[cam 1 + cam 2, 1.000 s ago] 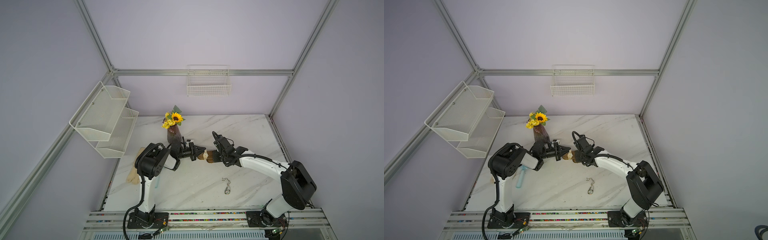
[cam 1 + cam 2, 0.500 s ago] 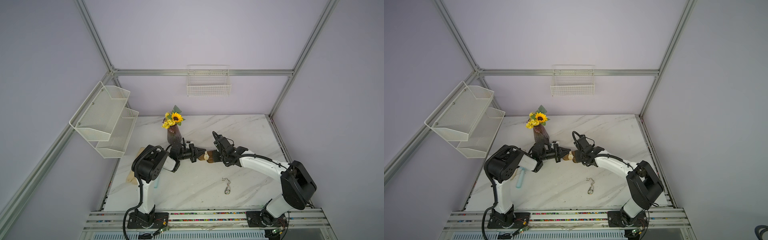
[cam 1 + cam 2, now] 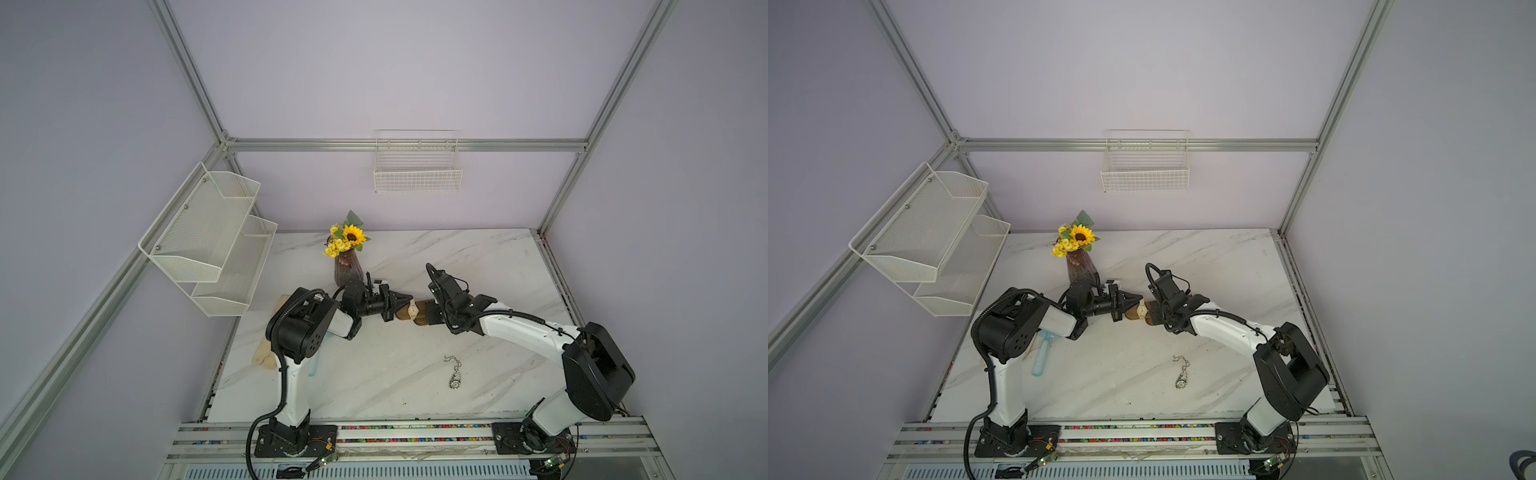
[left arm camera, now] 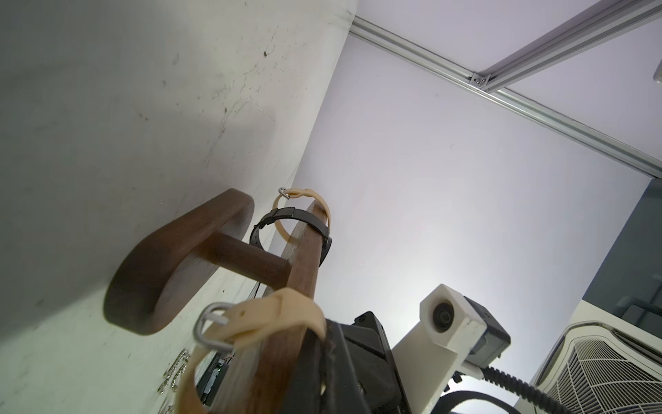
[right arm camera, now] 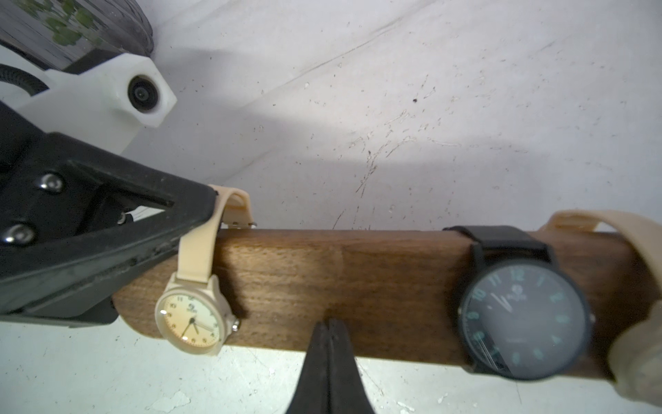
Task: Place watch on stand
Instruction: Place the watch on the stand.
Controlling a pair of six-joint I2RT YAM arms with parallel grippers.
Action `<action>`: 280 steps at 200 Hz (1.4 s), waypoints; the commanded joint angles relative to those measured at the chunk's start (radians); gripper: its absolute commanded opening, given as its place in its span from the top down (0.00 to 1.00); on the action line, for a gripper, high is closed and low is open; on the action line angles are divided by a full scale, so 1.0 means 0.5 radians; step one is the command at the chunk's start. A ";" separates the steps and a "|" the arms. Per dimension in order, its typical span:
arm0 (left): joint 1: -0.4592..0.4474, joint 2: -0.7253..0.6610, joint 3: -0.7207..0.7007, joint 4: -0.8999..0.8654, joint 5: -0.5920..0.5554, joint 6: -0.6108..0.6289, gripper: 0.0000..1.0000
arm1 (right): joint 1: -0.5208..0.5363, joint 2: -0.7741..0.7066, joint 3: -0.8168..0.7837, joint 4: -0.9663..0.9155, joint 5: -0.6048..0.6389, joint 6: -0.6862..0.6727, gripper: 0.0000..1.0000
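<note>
The dark brown stand [image 5: 358, 272] stands mid-table, in both top views [image 3: 422, 319] [image 3: 1133, 318], its flat base [image 4: 172, 258] on the marble. A cream watch [image 5: 191, 319] [image 3: 412, 309] hangs round the bar near one end. My left gripper [image 5: 209, 200] [image 3: 405, 300] is shut on its strap [image 4: 272, 315] at the top of the bar. A black watch [image 5: 523, 319] and another cream strap [image 5: 637, 251] sit toward the far end. My right gripper [image 5: 327, 324] [image 3: 1154, 316] is shut and empty, tips against the middle of the bar.
A vase of sunflowers [image 3: 348, 266] stands just behind the left gripper. A silver watch on a chain [image 3: 455, 374] bracelet lies nearer the front. A pale wooden board [image 3: 266, 353] and a light blue object [image 3: 1042, 357] lie by the left arm. Wire baskets [image 3: 417, 166] [image 3: 212, 241] hang on the walls.
The left arm's elbow has shifted slightly to the left. Both grippers stay shut at the stand, and the cream watch has not visibly moved.
</note>
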State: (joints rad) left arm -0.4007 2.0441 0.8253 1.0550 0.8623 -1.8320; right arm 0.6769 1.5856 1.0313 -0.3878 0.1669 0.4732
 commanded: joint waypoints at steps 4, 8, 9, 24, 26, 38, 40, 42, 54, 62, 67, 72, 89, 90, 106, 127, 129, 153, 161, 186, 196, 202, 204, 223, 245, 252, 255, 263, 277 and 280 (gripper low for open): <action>-0.009 0.010 0.058 -0.146 0.007 0.127 0.90 | 0.005 0.084 -0.115 -0.231 -0.045 0.038 1.00; -0.008 0.002 0.056 -0.156 0.004 0.136 0.87 | 0.005 0.084 -0.114 -0.230 -0.045 0.038 1.00; -0.007 0.000 0.054 -0.157 0.003 0.139 0.85 | 0.005 0.084 -0.114 -0.231 -0.045 0.038 1.00; -0.004 -0.025 0.040 -0.200 -0.003 0.166 0.70 | 0.007 0.083 -0.115 -0.227 -0.048 0.038 1.00; -0.004 -0.029 0.038 -0.203 -0.005 0.170 0.68 | 0.006 0.084 -0.117 -0.228 -0.048 0.038 1.00; -0.001 -0.052 0.030 -0.239 -0.009 0.186 0.58 | 0.003 0.084 -0.118 -0.225 -0.052 0.038 1.00; 0.000 -0.060 0.028 -0.245 -0.011 0.188 0.57 | 0.005 0.082 -0.118 -0.223 -0.052 0.038 1.00; 0.001 -0.063 0.028 -0.250 -0.014 0.192 0.55 | 0.006 0.084 -0.119 -0.223 -0.052 0.036 1.00; 0.003 -0.097 0.020 -0.309 -0.017 0.231 0.52 | 0.005 0.084 -0.121 -0.215 -0.057 0.038 1.00; 0.006 -0.124 0.012 -0.354 -0.024 0.255 0.49 | 0.005 0.084 -0.120 -0.212 -0.060 0.038 1.00; 0.009 -0.142 0.006 -0.380 -0.033 0.266 0.48 | 0.005 0.087 -0.122 -0.210 -0.061 0.038 1.00; 0.013 -0.161 0.001 -0.408 -0.041 0.286 0.47 | 0.006 0.088 -0.124 -0.210 -0.061 0.040 1.00; 0.031 -0.231 0.003 -0.585 -0.072 0.387 0.44 | 0.004 0.093 -0.127 -0.203 -0.069 0.036 1.00; 0.035 -0.234 0.005 -0.591 -0.075 0.400 0.44 | 0.005 0.093 -0.129 -0.203 -0.071 0.036 1.00; 0.054 -0.311 0.081 -0.931 -0.088 0.605 0.44 | 0.005 0.088 -0.137 -0.191 -0.082 0.036 1.00; 0.056 -0.392 0.223 -1.411 -0.144 0.919 0.46 | 0.005 0.074 -0.142 -0.188 -0.082 0.035 1.00; 0.056 -0.399 0.233 -1.445 -0.151 0.945 0.47 | 0.004 0.072 -0.142 -0.188 -0.081 0.035 1.00; 0.062 -0.440 0.366 -1.847 -0.241 1.200 0.47 | 0.006 0.067 -0.139 -0.186 -0.078 0.035 1.00; 0.064 -0.443 0.398 -1.932 -0.267 1.259 0.47 | 0.007 0.062 -0.139 -0.187 -0.076 0.037 1.00; 0.068 -0.438 0.478 -2.161 -0.330 1.407 0.48 | 0.005 0.067 -0.136 -0.187 -0.078 0.032 1.00; 0.071 -0.441 0.493 -2.214 -0.353 1.450 0.48 | 0.005 0.068 -0.136 -0.185 -0.078 0.031 1.00; 0.070 -0.446 0.497 -2.264 -0.375 1.478 0.48 | 0.005 0.068 -0.133 -0.179 -0.081 0.029 1.00; 0.073 -0.448 0.499 -2.275 -0.381 1.488 0.48 | 0.005 0.066 -0.133 -0.179 -0.082 0.028 1.00; 0.074 -0.520 0.468 -2.357 -0.448 1.544 0.48 | 0.005 0.064 -0.131 -0.171 -0.082 0.029 1.00; 0.080 -0.625 0.439 -2.443 -0.514 1.598 0.48 | 0.005 0.058 -0.131 -0.168 -0.096 0.031 1.00; 0.081 -0.658 0.435 -2.462 -0.526 1.612 0.48 | 0.005 0.054 -0.132 -0.169 -0.099 0.033 1.00; 0.081 -0.670 0.433 -2.468 -0.528 1.616 0.47 | 0.004 0.051 -0.131 -0.168 -0.100 0.032 1.00; 0.087 -0.706 0.425 -2.505 -0.544 1.628 0.47 | 0.005 0.035 -0.132 -0.168 -0.101 0.029 1.00; 0.087 -0.784 0.391 -2.541 -0.586 1.646 0.47 | 0.005 -0.016 -0.142 -0.167 -0.106 0.027 1.00; 0.085 -0.802 0.383 -2.550 -0.594 1.650 0.47 | 0.008 -0.031 -0.152 -0.167 -0.109 0.029 1.00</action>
State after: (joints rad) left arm -0.3660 1.7321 1.0229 -0.1619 0.6132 -1.0679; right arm 0.6769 1.6192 0.9611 -0.4622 0.1184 0.4786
